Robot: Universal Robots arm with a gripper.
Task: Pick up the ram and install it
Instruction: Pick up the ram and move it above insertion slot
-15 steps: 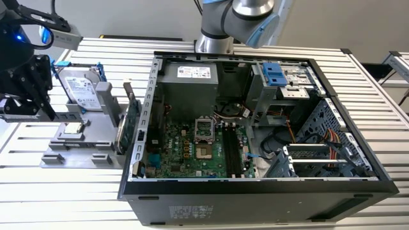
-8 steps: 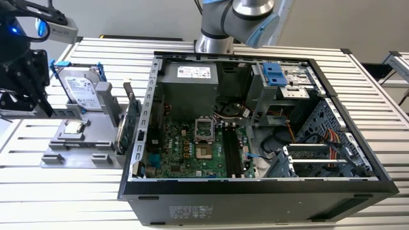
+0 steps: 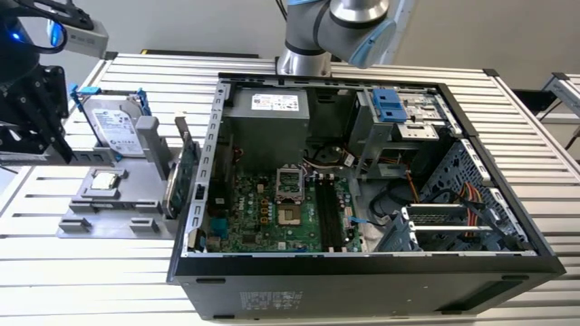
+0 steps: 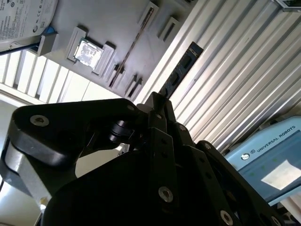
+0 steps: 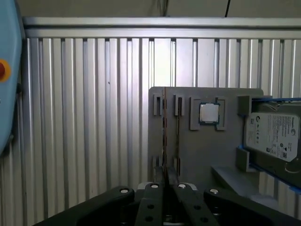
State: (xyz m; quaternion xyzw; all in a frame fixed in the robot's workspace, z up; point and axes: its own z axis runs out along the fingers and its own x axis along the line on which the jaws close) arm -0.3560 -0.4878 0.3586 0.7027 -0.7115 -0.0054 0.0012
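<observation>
Closest to the lens in both wrist views: black linkage of the gripper [image 4: 157, 101], fingers drawn in tight on the ram [image 4: 181, 70] near its middle. Held up above the grey holder [image 4: 108, 23], resting on nothing. Lies across the fingertips, long axis square to the fingers. Seen edge-on in the first wrist view, as a thin brownish line running away from the tips across the holder.

Placed at the exterior view's left, above the holder, well apart from the open computer case [image 3: 363, 285]. Dark memory slots [image 3: 328, 214] on the motherboard, by judgement the seat for the stick, well off toward the exterior view's right, just beside the processor socket [image 3: 288, 183], long axis running near to far.

Hard to say how deep the board sits between the fingers, hidden there by the linkage. Chips barely readable as darker blocks, and no sticker made out. Cut off by the frame at the exterior view's left and dark against dark, so no judging the stick's tilt from there. Slot latches too small to tell whether open or closed.
</observation>
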